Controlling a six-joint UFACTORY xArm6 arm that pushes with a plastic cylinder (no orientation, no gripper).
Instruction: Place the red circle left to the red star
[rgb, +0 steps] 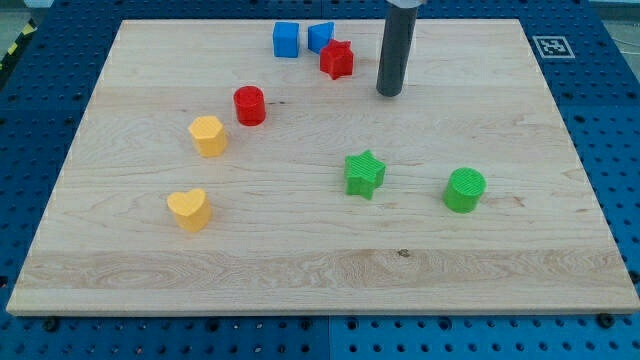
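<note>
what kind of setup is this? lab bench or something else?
Likely a robotics lab bench: a wooden board on a blue perforated base, a fiducial marker at its corner, small blocks like the red star near my tip.

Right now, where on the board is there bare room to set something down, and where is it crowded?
Free: the strip along the view's bottom, below the yellow heart, green star and green cylinder; also the middle, between the red cylinder and green star. Crowded: the view's top, where two blue blocks, the red star and my tip cluster.
</note>
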